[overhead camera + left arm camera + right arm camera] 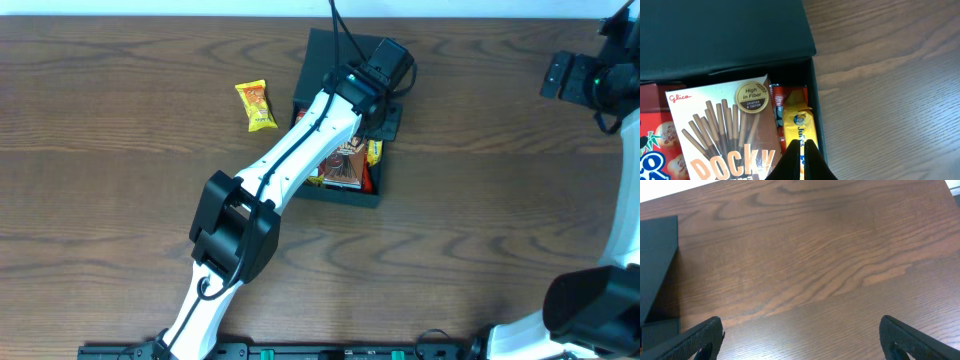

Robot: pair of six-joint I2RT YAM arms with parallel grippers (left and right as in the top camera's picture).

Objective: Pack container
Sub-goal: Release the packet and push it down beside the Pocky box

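The container is a dark box on the table's middle, its flap lid standing open at the back. Inside lie a Pocky box, a red packet, an orange-red packet and a yellow packet along the right wall. My left gripper is shut just over the yellow packet, fingertips together; I cannot tell if they pinch its wrapper. In the overhead view the left wrist hides the fingers. My right gripper is open over bare wood, far right.
A loose yellow-orange snack packet lies on the wooden table left of the container. In the right wrist view a corner of the container shows at the left edge.
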